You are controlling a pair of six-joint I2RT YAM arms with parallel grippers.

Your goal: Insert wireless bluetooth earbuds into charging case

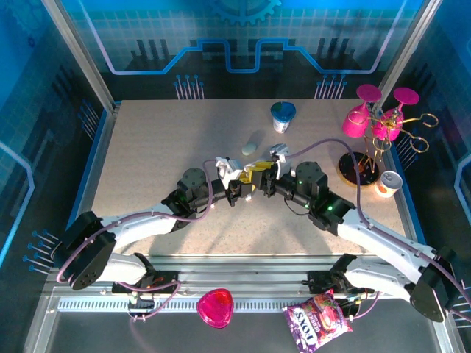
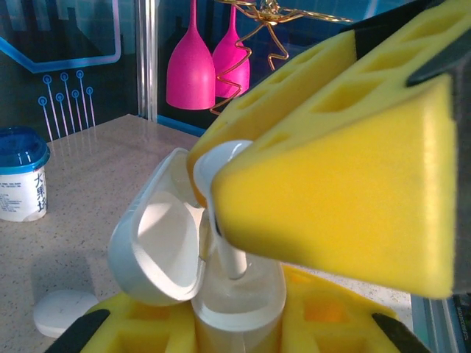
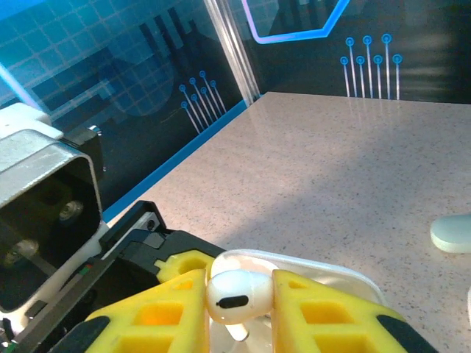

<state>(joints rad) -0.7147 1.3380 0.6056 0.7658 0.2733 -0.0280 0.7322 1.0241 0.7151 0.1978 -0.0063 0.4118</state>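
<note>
The right gripper (image 3: 237, 318) has its yellow foam jaws closed on one white earbud (image 3: 232, 291). They pinch its rounded head, so the short stem hangs out below the jaw tips. Directly under those tips, the stem's end sits at or just inside the mouth of the open charging case (image 2: 239, 294). Whether it has reached the bottom of its socket cannot be told. The earbud's long axis runs close to upright, roughly in line with the case's well. The left gripper (image 2: 235, 332) faces the right one from the opposite side. Its yellow jaws are shut on the lower body of the case, holding it upright with the mouth towards the right jaws. The hinged lid (image 2: 158, 246) stands swung open on the side away from the right jaws, clear of the earbud's path. The coming move looks like a short straight push along the stem, from the right jaws into the case, with the left arm only steadying. Beyond both jaws, a pale green oval bar lies on the table (image 2: 88, 198).
</note>
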